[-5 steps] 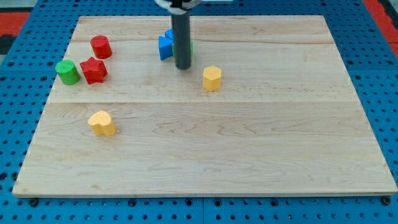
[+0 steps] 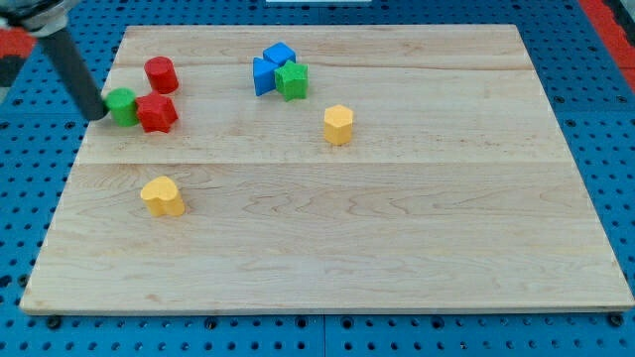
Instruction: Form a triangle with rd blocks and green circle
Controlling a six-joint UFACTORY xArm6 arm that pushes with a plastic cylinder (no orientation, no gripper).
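Observation:
My tip (image 2: pixel 96 114) is at the board's left edge, touching the left side of the green circle (image 2: pixel 123 105). The green circle is pressed against the red star-shaped block (image 2: pixel 157 113) on its right. The red cylinder (image 2: pixel 161 74) stands just above the red star, a small gap apart. The rod slants up toward the view's top left corner.
Two blue blocks (image 2: pixel 270 67) and a green star-shaped block (image 2: pixel 292 80) cluster at the top centre. A yellow hexagonal block (image 2: pixel 338 124) is right of centre. A yellow heart-shaped block (image 2: pixel 163 196) lies at the lower left. The wooden board (image 2: pixel 397 238) rests on blue pegboard.
My tip has moved from beside the blue blocks at top centre to the far left. The green circle has shifted right against the red star, which moved slightly right.

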